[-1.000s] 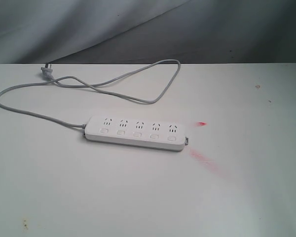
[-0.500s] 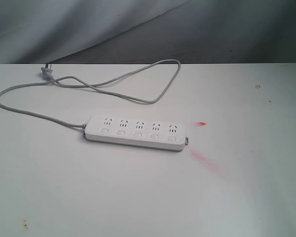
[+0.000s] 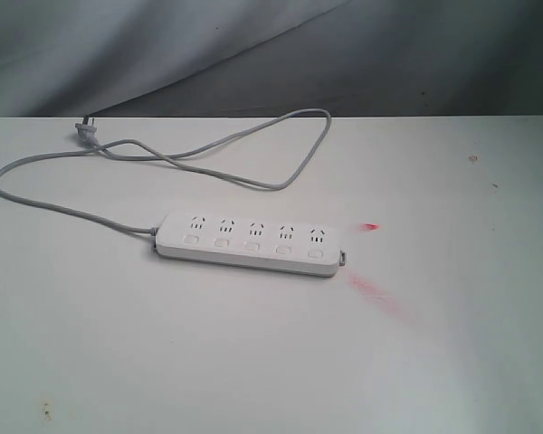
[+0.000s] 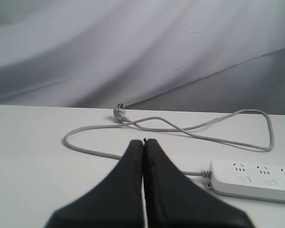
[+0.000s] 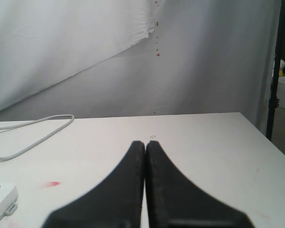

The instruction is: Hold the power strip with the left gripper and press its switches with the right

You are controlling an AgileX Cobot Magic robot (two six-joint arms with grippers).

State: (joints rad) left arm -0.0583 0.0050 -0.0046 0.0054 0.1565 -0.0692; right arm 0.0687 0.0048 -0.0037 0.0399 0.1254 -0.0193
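Left hand (image 4: pixel 143 142) clenched, empty, apart from power strip (image 3: pixel 249 242). Right hand (image 5: pixel 145 143) clenched too, empty. Strip flat on white surface (image 3: pixel 452 344), mid-scene, untouched; switches (image 3: pixel 252 245) along near edge. Grey cord (image 3: pixel 208 149) looped far-left. Red smear (image 3: pixel 371 289) just right of strip.

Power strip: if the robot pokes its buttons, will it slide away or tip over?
It probably won't tip: the power strip lies flat and low on the table. It might slide, since its plastic and the table look smooth and nothing holds it. Its cord lies in loose loops, so it's likely floppy and would trail behind.
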